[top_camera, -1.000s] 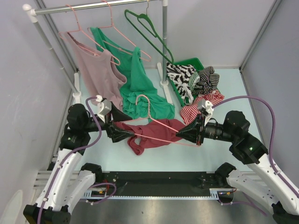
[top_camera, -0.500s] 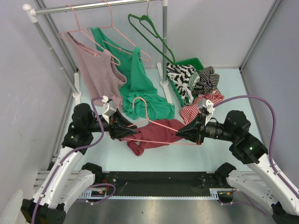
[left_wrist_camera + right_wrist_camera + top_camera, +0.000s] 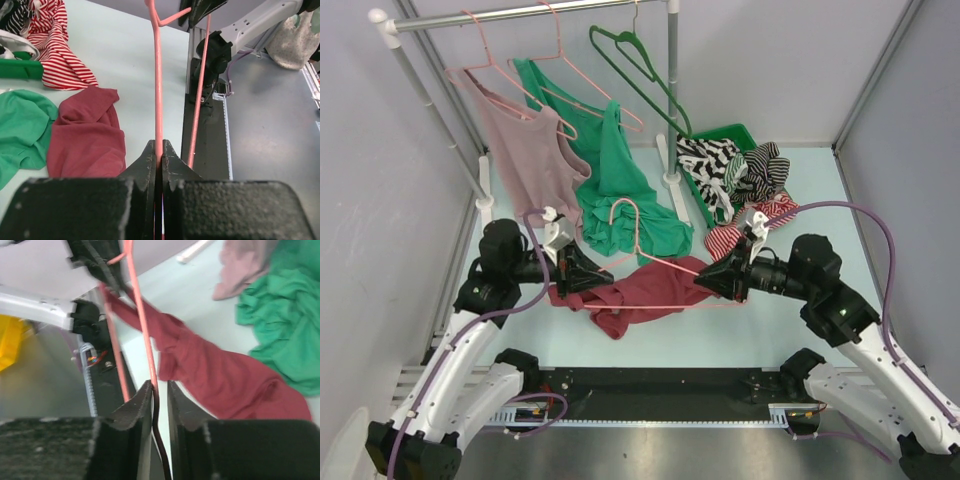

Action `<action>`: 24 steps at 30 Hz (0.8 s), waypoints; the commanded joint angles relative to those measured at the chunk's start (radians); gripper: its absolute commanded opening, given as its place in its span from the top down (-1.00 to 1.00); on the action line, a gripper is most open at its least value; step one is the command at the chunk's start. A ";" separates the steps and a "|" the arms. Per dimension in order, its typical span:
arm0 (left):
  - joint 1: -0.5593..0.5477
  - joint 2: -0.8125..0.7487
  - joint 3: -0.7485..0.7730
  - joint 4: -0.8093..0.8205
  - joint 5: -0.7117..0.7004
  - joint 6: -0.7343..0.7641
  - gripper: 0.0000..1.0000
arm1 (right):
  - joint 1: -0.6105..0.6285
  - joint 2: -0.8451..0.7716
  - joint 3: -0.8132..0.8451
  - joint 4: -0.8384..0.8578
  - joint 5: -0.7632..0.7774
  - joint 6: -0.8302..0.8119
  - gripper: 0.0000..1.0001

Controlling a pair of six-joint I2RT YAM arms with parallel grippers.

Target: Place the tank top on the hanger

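**Only the left gripper clamps the hanger above the tank top.**

In the top view, the left gripper [image 3: 586, 276] covers one end of the hanger [image 3: 639, 238] and the left edge of the tank top [image 3: 645, 290]. You cannot tell whether any wire passes inside the cloth. The left wrist view shows its jaws pressed tight on the pink wire. The right gripper [image 3: 708, 283], centre-right, loosely holds the opposite corner with its fingers nearly together. The tank top lies partly on the table [image 3: 800, 200] at frame centre, its left end raised to the hanger's left end. The green top [image 3: 620, 185] and a red-striped garment [image 3: 752, 222] lie just above it.
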 commanded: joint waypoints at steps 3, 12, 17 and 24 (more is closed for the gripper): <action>-0.008 0.008 0.038 0.004 0.062 0.034 1.00 | -0.096 0.049 -0.025 0.078 0.185 -0.011 0.29; -0.008 0.052 0.047 -0.042 -0.079 0.060 1.00 | -0.144 0.059 0.016 0.097 0.187 -0.031 -0.63; -0.008 0.077 0.070 -0.091 -0.302 0.087 1.00 | -0.147 0.014 0.039 0.035 0.292 -0.045 -0.79; -0.034 0.117 0.108 -0.133 -0.457 0.099 1.00 | -0.150 0.010 0.127 -0.133 0.483 -0.042 -0.94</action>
